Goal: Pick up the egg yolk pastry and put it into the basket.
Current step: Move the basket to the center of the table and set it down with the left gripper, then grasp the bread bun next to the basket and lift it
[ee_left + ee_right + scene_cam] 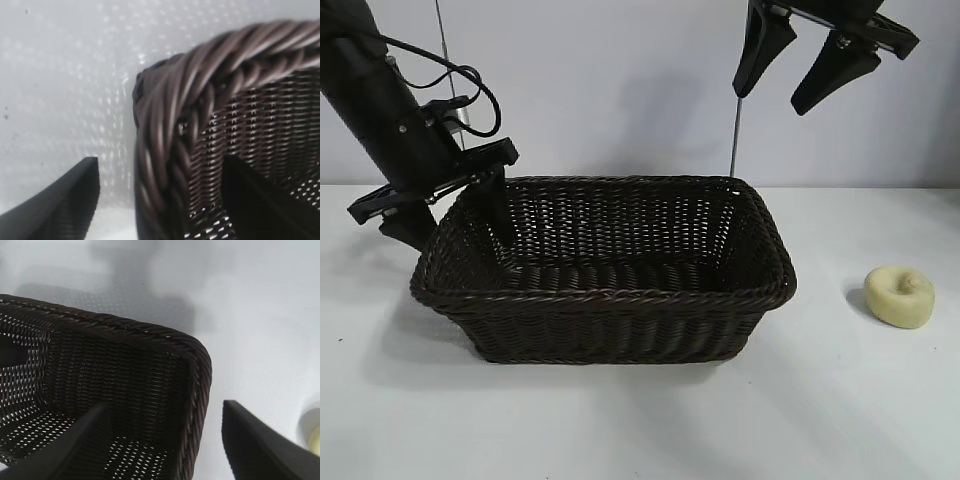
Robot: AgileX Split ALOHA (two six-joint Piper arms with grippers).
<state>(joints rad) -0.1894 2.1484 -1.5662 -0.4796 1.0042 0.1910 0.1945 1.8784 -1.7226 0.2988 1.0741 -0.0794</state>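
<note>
pastry: pale yellow, on table | basket: upright (dark wicker)

A white bench fills the near part of the scene, smooth and matte, with a few tiny dark specks at its left. Behind it a pale grey-blue wall rises plain. Two thin vertical seams run down the wall. The light is soft and even, throwing faint blurred shadows on wall and bench.
</note>
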